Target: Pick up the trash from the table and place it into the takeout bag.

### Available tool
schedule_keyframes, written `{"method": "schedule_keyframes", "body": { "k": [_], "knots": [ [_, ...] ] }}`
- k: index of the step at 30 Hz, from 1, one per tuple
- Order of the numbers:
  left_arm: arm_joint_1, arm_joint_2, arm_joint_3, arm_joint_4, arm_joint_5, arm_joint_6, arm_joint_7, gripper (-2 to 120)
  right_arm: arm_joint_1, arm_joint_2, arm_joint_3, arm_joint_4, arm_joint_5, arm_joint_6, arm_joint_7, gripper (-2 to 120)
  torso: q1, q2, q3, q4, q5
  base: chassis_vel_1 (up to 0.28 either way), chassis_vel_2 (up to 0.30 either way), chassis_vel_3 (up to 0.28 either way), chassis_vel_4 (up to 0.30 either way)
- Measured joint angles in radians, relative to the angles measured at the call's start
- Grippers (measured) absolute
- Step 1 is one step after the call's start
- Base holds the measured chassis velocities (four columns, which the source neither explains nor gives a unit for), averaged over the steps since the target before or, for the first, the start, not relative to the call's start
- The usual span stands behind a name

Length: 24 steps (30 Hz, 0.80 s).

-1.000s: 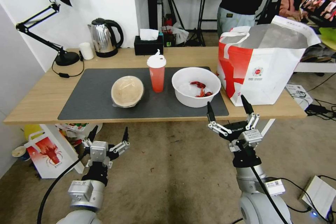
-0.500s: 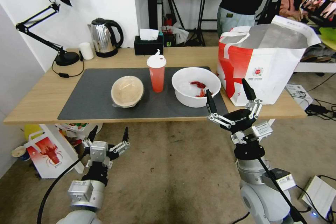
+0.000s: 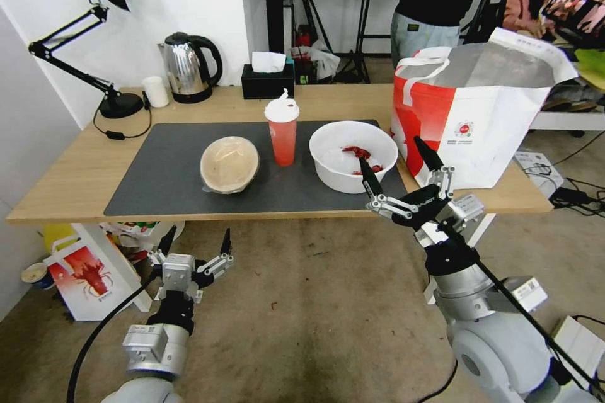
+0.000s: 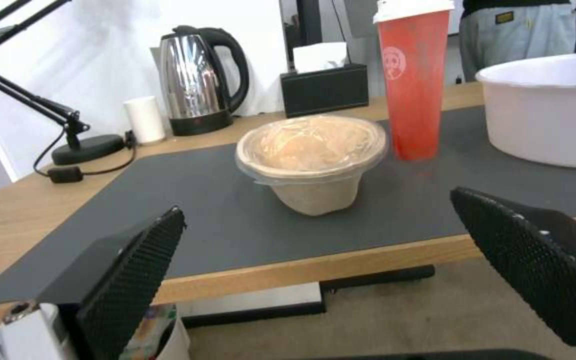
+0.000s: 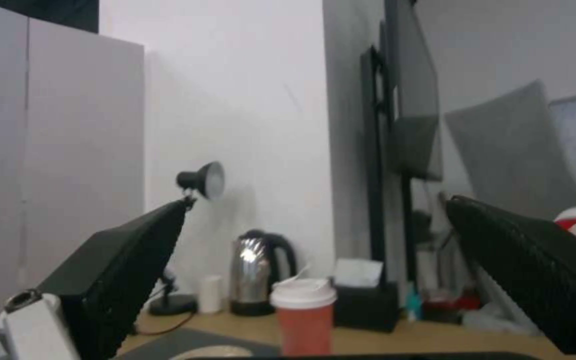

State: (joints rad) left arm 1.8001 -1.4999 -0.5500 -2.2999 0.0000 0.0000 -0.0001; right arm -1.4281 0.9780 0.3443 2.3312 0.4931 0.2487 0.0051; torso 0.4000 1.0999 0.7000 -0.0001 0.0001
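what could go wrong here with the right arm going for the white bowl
The open right end effector is still high above the table, not yet at the white bowl; a rim grip could tip it and spill the crayfish scraps. The red cup stands tall close beside the bowl and might be knocked. The takeout bag crowds the other side.

On the table [image 3: 75,186], a mat [image 3: 164,182] is laid, and on it the beige bowl [image 3: 229,164], the cup [image 3: 282,131] and the white bowl [image 3: 353,155] are ranged from left to right. The takeout bag [image 3: 469,119] is set right of the mat. Behind the mat, a kettle [image 3: 188,68] and a tissue box [image 3: 267,80] are placed, with a desk lamp [image 3: 94,44] at the far left.
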Motion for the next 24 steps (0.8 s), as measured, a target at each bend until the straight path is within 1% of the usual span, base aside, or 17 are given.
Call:
{"method": "schedule_keyframes", "body": {
  "k": [1, 2, 5, 6, 9, 10, 12, 13, 17, 18, 21, 22, 24],
  "knots": [
    [0.000, 0.000, 0.000, 0.000, 0.000, 0.000, 0.000, 100, 0.013, -0.019, -0.009, 0.004, 0.024, -0.014, 0.007, 100, 0.000, 0.000, 0.000, 0.0001, 0.0000, 0.000, 0.000, 0.000, 0.000],
    [0.000, 0.000, 0.000, 0.000, 0.000, 0.000, 0.000, 100, 0.013, -0.019, -0.009, 0.004, 0.024, -0.014, 0.007, 100, 0.000, 0.000, 0.000, 0.0001, 0.0000, 0.000, 0.000, 0.000, 0.000],
    [0.000, 0.000, 0.000, 0.000, 0.000, 0.000, 0.000, 100, 0.067, -0.084, -0.045, 0.015, 0.093, -0.067, 0.051, 100, 0.000, 0.000, 0.000, 0.0001, 0.0000, 0.000, 0.000, 0.000, 0.000],
    [0.000, 0.000, 0.000, 0.000, 0.000, 0.000, 0.000, 100, 0.067, -0.084, -0.045, 0.015, 0.093, -0.067, 0.051, 100, 0.000, 0.000, 0.000, 0.0001, 0.0000, 0.000, 0.000, 0.000, 0.000],
    [0.000, 0.000, 0.000, 0.000, 0.000, 0.000, 0.000, 100, 0.126, -0.163, -0.064, 0.025, 0.188, -0.111, 0.087, 100, 0.000, 0.000, 0.000, 0.0001, 0.0000, 0.000, 0.000, 0.000, 0.000],
    [0.000, 0.000, 0.000, 0.000, 0.000, 0.000, 0.000, 100, 0.126, -0.163, -0.064, 0.025, 0.188, -0.111, 0.087, 100, 0.000, 0.000, 0.000, 0.0001, 0.0000, 0.000, 0.000, 0.000, 0.000],
    [0.000, 0.000, 0.000, 0.000, 0.000, 0.000, 0.000, 100, 0.175, -0.228, -0.078, 0.029, 0.271, -0.141, 0.120, 100, 0.000, 0.000, 0.000, -0.0001, 0.0000, 0.000, 0.000, 0.000, 0.000],
    [0.000, 0.000, 0.000, 0.000, 0.000, 0.000, 0.000, 100, 0.175, -0.228, -0.078, 0.029, 0.271, -0.141, 0.120, 100, 0.000, 0.000, 0.000, -0.0001, 0.0000, 0.000, 0.000, 0.000, 0.000],
    [0.000, 0.000, 0.000, 0.000, 0.000, 0.000, 0.000, 100, 0.322, -0.330, -0.129, 0.008, 0.420, -0.180, 0.168, 100, 0.000, 0.000, 0.000, 0.0002, -0.0001, 0.000, 0.000, 0.000, 0.000],
    [0.000, 0.000, 0.000, 0.000, 0.000, 0.000, 0.000, 100, 0.322, -0.330, -0.129, 0.008, 0.420, -0.180, 0.168, 100, 0.000, 0.000, 0.000, 0.0002, -0.0001, 0.000, 0.000, 0.000, 0.000],
    [0.000, 0.000, 0.000, 0.000, 0.000, 0.000, 0.000, 100, 0.465, -0.384, -0.183, -0.030, 0.526, -0.236, 0.197, 100, 0.000, 0.000, 0.000, 0.0000, 0.0000, 0.000, 0.000, 0.000, 0.000],
    [0.000, 0.000, 0.000, 0.000, 0.000, 0.000, 0.000, 100, 0.465, -0.384, -0.183, -0.030, 0.526, -0.236, 0.197, 100, 0.000, 0.000, 0.000, 0.0000, 0.0000, 0.000, 0.000, 0.000, 0.000],
    [0.000, 0.000, 0.000, 0.000, 0.000, 0.000, 0.000, 100, 0.555, -0.398, -0.222, -0.056, 0.573, -0.285, 0.206, 100, 0.000, 0.000, 0.000, 0.0001, -0.0001, 0.000, 0.000, 0.000, 0.000]
  ]
}}
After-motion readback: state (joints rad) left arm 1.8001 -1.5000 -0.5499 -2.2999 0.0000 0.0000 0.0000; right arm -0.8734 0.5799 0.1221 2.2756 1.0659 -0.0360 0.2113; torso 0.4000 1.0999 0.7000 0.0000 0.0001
